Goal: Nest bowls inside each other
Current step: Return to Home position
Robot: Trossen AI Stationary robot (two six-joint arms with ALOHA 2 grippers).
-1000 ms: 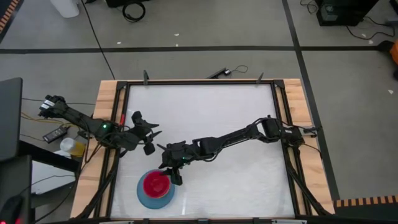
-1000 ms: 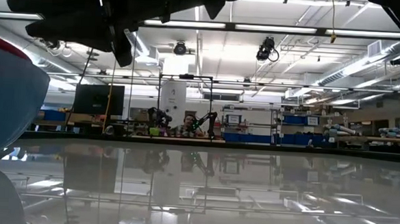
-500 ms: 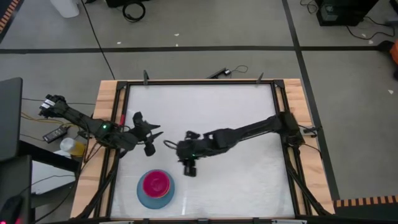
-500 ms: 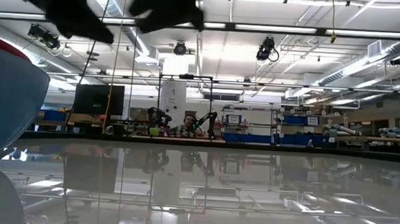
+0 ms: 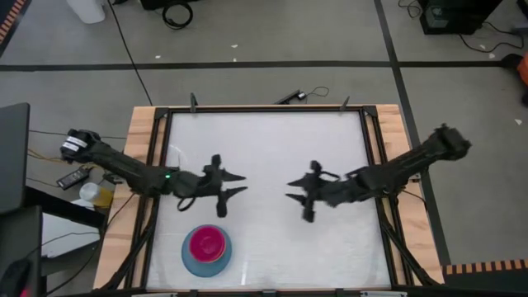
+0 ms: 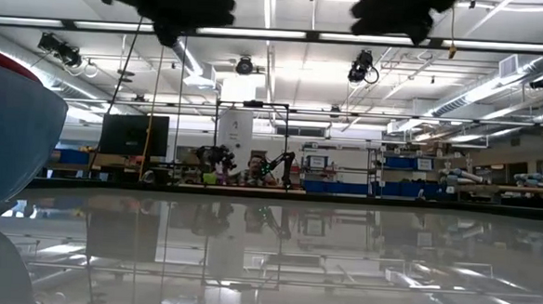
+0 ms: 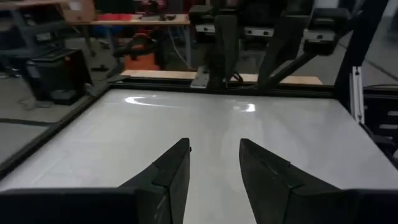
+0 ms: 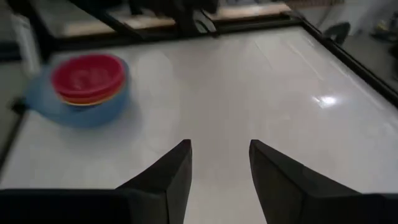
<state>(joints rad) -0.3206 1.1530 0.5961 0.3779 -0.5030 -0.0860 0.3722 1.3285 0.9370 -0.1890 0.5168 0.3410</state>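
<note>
Since the red bowl (image 5: 206, 243) sits nested in the light blue bowl (image 5: 191, 263), near the left pincer (image 5: 240, 182) and farther from the right pincer (image 5: 289, 190), both released and empty, each arm should retract high, clear of that stack.

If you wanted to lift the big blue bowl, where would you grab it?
Probably by its rim, coming straight down from above. The blue bowl sits upright and the red bowl and those under it fill its middle, leaving a bare blue ring at the edge for one finger inside, one outside.
</note>
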